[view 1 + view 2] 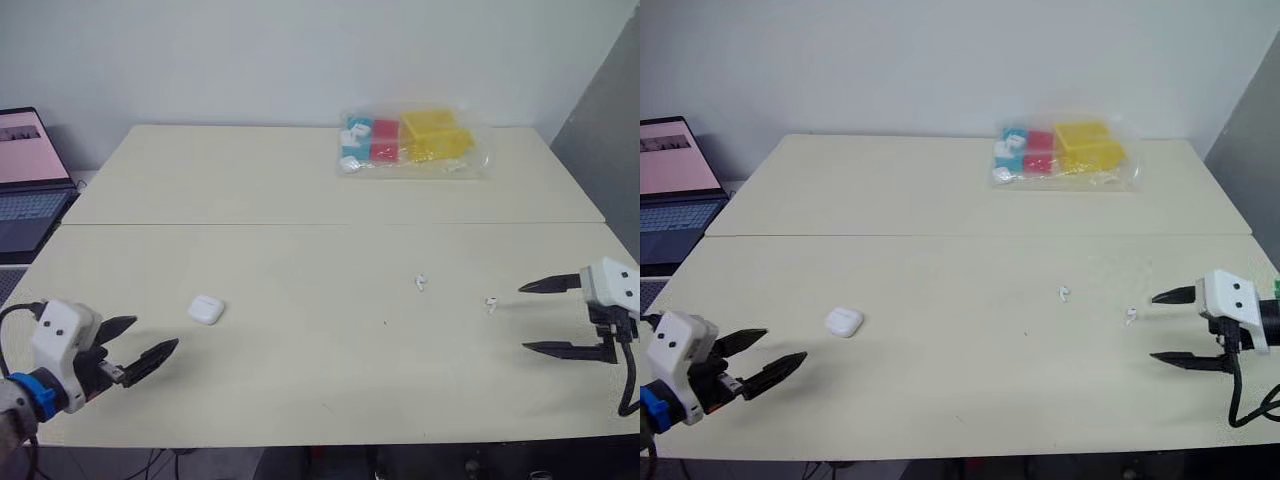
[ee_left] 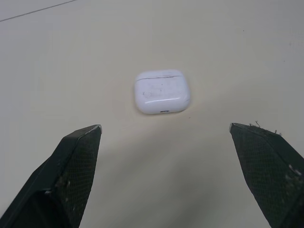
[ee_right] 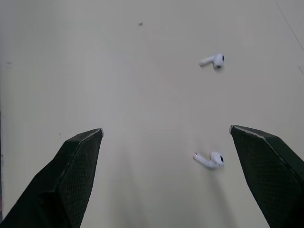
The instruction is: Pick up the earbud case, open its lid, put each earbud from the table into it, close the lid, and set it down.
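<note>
Case [image 1: 206, 309] shut, on tabletop [image 1: 300, 260] just ahead of left jaws, spread wide. One earbud [image 1: 491, 303] just off right jaws, also apart; other earbud [image 1: 421, 282] further inboard. Bag [image 1: 415, 140] of coloured blocks way back.

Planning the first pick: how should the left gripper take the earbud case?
Grip the earbud case across its narrow side edges, below the lid seam, coming down from above with the left gripper; it lies flat, lid shut, so those edges likely offer purchase.
</note>
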